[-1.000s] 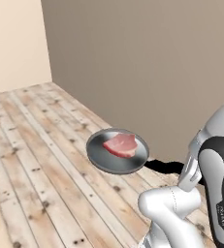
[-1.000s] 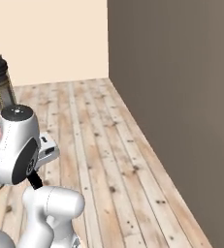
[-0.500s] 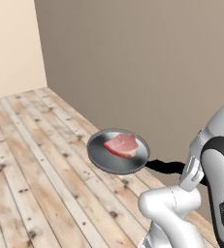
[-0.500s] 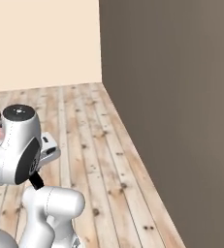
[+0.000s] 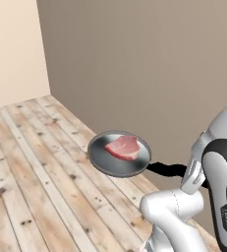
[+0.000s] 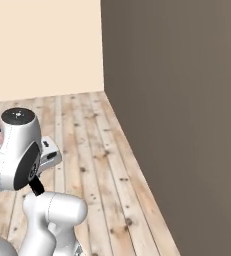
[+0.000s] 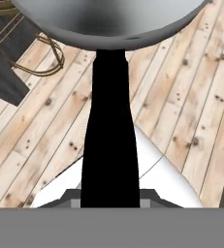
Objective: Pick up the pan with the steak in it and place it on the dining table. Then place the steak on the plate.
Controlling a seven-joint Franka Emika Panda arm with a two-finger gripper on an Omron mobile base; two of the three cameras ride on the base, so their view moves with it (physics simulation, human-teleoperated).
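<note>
Pan [image 5: 119, 154]: round grey metal, pinkish-red steak [image 5: 123, 147] inside.

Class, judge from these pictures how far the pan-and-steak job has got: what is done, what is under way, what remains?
Done: the pan is lifted, steak lying in it, above the wooden floor.
In hand: the gripper is shut on the pan's black handle.
Left: setting the pan on the dining table, then moving the steak to the plate.

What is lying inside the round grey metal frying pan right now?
A flat slab of pinkish-red raw steak lies inside the round grey metal frying pan, on the far half of its floor. Whatever is under the steak is covered. The pan's black handle runs back toward the arm.
</note>
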